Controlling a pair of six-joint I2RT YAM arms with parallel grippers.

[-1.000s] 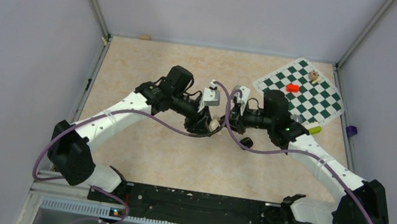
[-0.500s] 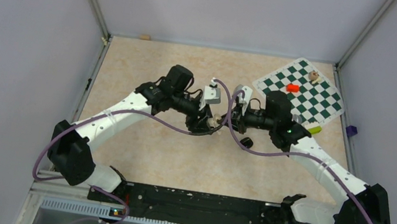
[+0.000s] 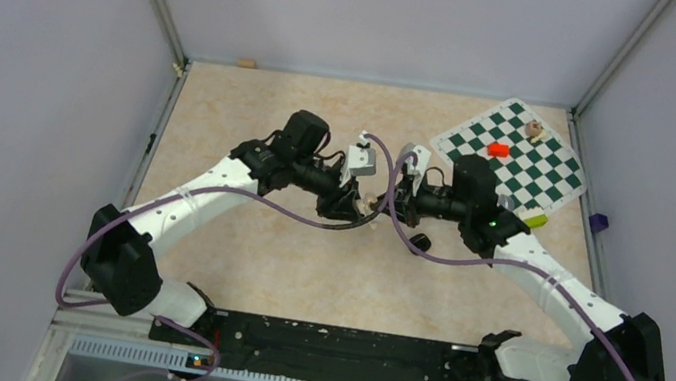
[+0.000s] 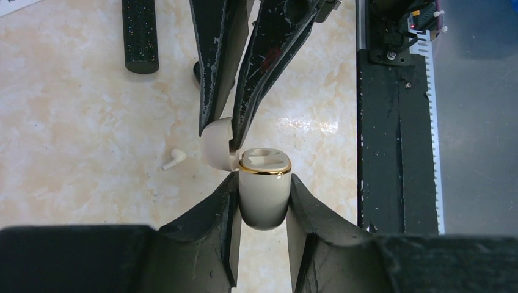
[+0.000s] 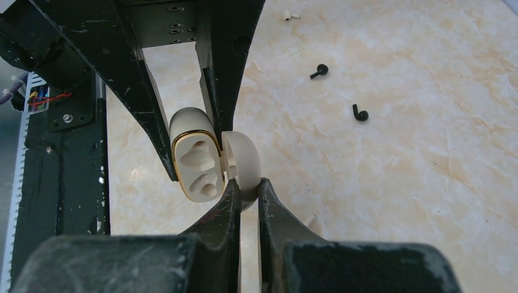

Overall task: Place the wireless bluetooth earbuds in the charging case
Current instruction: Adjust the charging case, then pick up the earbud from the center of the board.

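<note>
Clamped on the cream case with the left tool. Pinching its open lid with the right tool.

The black cylinder runs off the left wrist view's top edge.

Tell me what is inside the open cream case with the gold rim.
The cream, gold-rimmed charging case holds two moulded wells, both empty; no earbud sits inside. The inner face of its opened lid is turned away, pinched in the right gripper, so unseen.
</note>
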